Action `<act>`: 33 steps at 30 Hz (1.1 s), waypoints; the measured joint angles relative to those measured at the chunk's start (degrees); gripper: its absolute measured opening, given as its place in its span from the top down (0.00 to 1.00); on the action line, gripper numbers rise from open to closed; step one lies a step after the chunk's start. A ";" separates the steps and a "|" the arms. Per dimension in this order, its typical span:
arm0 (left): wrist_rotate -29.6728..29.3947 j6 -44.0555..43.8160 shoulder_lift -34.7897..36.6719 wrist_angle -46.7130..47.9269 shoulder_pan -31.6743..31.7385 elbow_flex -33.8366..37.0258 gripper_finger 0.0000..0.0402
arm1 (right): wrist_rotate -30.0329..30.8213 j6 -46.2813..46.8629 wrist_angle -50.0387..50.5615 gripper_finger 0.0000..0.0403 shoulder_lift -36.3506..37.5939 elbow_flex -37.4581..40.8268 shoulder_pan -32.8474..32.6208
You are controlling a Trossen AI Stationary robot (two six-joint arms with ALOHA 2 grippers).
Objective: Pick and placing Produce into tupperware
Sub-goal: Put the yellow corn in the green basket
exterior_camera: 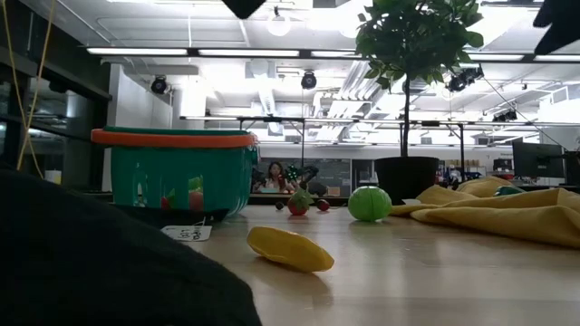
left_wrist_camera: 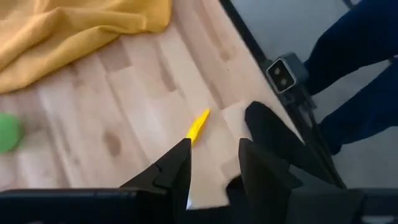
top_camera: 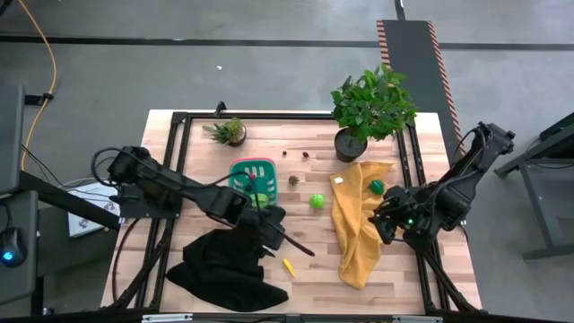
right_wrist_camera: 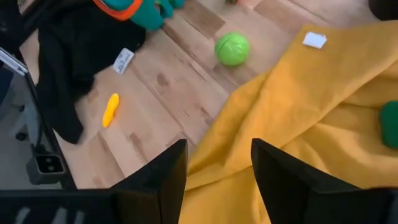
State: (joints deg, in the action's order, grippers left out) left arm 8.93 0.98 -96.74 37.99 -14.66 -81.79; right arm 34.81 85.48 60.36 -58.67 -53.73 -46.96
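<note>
Left gripper (left_wrist_camera: 214,165) hovers empty, fingers partly spread, in front of the teal basket (top_camera: 252,177), above the wood with the small yellow produce piece (top_camera: 289,266) lying beyond, its long axis slanting near-right to far-left; right gripper (right_wrist_camera: 217,163), also part-open and empty, hangs over the yellow cloth (top_camera: 359,220)

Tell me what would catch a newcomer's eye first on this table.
The yellow cloth crumpled on the table's right half stands out first, with a green ball on the bare wood just left of it. Next comes the teal basket with its orange rim left of centre, and a small yellow piece lying alone near the front edge.
</note>
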 joint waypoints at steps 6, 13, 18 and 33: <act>2.03 -1.42 -1.39 -2.77 0.02 0.04 0.71 | -0.75 -1.66 -0.81 0.58 0.23 0.56 0.02; 2.06 -1.23 -2.29 -4.46 0.07 -0.02 0.71 | -0.79 -2.38 -0.68 0.58 0.25 0.56 0.02; 2.01 -1.26 -2.74 -5.20 0.04 0.04 0.71 | -0.79 -2.39 -0.75 0.58 0.23 0.56 0.02; -1.81 -1.32 -2.70 -5.39 0.04 0.01 0.71 | -0.77 -0.40 -0.79 0.58 0.21 0.56 0.09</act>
State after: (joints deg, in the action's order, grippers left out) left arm 7.11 -0.34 -99.44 32.60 -14.61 -81.78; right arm 34.04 85.08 59.57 -58.46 -53.17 -46.87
